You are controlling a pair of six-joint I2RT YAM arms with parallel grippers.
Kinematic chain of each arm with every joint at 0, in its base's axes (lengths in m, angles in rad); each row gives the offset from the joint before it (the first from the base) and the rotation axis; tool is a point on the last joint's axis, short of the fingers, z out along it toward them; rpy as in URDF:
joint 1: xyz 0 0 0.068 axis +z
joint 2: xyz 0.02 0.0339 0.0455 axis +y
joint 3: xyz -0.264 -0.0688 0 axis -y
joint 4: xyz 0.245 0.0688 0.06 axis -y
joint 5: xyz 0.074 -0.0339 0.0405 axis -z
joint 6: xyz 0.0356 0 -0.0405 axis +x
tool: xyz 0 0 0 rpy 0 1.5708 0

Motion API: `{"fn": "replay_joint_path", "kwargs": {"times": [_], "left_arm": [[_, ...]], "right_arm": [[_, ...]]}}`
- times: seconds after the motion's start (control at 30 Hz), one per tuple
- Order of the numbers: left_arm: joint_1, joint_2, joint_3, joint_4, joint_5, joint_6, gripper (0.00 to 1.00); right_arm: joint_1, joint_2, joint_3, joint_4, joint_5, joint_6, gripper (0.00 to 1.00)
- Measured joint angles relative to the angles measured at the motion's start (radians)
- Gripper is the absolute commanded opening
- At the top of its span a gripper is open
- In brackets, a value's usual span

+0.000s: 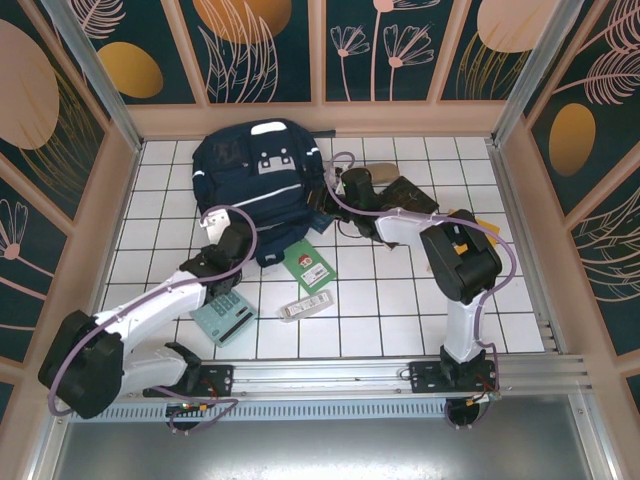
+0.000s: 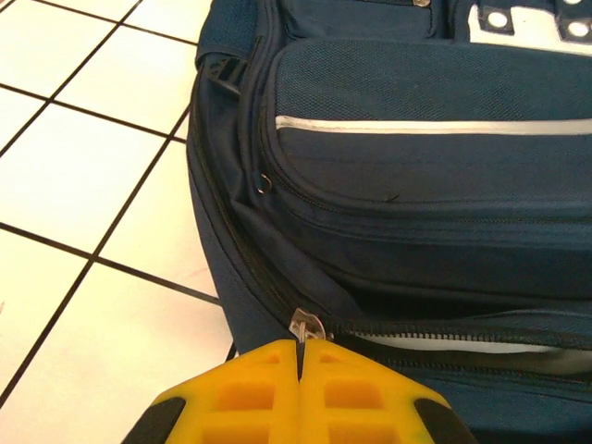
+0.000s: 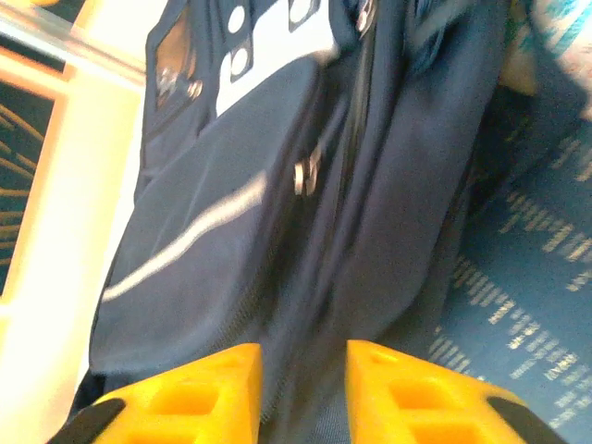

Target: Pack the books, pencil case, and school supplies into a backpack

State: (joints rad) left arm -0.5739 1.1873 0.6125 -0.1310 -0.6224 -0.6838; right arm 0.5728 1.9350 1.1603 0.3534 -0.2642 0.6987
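Navy backpack point(image 1: 250, 185) lies far centre-left on the bench point(image 1: 400, 300). Left hand point(image 2: 299, 356) is stretched low to its near edge, pinched shut on the zipper pull point(image 2: 306, 326); zip is part open, can't tell contents. Right hand point(image 3: 302, 379) sits at its right side, clamped on a fold of backpack fabric.

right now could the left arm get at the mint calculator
Probably not yet: the left gripper has its jaws shut on the zipper pull of the backpack. Once it lets go, likely yes, since the calculator lies close beside that arm.
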Motion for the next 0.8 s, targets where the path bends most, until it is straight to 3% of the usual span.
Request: {"fn": "replay_joint_path", "kwargs": {"times": [0.17, 0.2, 0.27, 0.47, 0.8], "left_arm": [[0.013, -0.104, -0.048, 0.045, 0.104, 0.06, 0.0], [0.013, -0.114, -0.049, 0.058, 0.125, 0.071, 0.0], [0.013, -0.125, -0.049, 0.077, 0.154, 0.087, 0.0], [0.013, -0.127, -0.058, 0.1, 0.205, 0.112, 0.0], [0.013, -0.126, -0.121, 0.165, 0.246, 0.111, 0.0]], "right_arm": [[0.017, -0.029, 0.0, -0.023, 0.057, -0.028, 0.42], [0.031, -0.038, 0.0, -0.023, 0.062, -0.028, 0.5], [0.067, -0.061, 0.0, -0.022, 0.071, -0.034, 0.54], [0.206, -0.082, 0.042, -0.066, 0.097, -0.09, 0.5], [0.234, -0.089, -0.027, -0.063, 0.089, 0.042, 0.53]]}}
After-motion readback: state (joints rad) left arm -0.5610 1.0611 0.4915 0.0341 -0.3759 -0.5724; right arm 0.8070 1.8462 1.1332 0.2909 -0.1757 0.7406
